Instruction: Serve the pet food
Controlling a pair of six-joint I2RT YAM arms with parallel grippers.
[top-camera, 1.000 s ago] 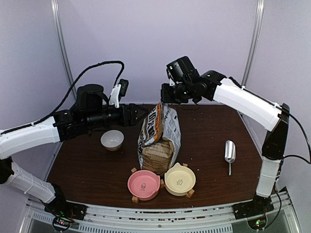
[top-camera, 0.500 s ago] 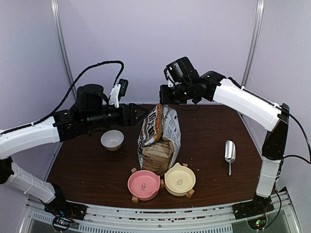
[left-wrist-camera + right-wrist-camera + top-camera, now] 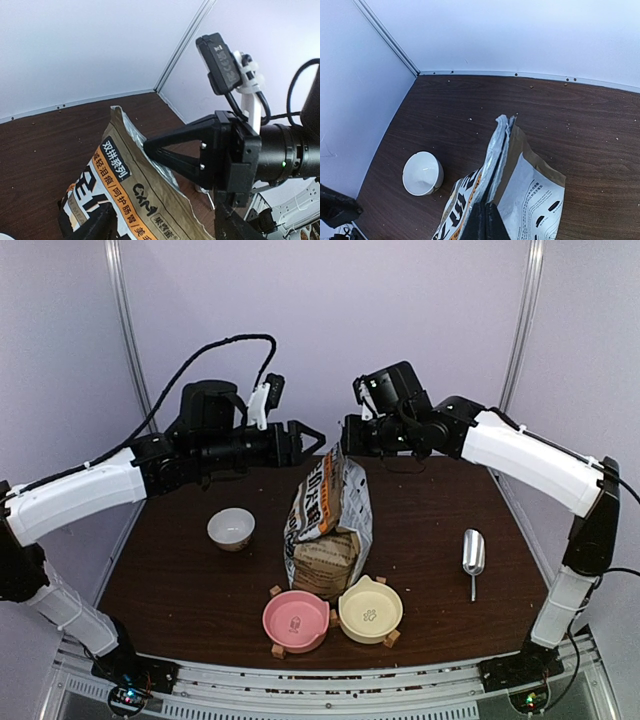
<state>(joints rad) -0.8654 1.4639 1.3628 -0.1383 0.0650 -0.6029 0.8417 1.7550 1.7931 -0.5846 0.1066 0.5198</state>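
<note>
**Bag pinched at top**

Upright mid-table: paper pet-food bag (image 3: 325,525), with right gripper (image 3: 344,449) clamped on its top edge. Its label (image 3: 114,156) reads "双拼系列". Beside the bag mouth, left gripper (image 3: 316,438) spread wide, holding nothing. Loose pet food hidden in all views.

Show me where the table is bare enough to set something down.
Bare: the stretch of table between bag and scoop; the back right, behind the scoop; the left front, between white bowl and pink bowl. Crowded: front centre, where bag, pink bowl and cream bowl huddle.
</note>
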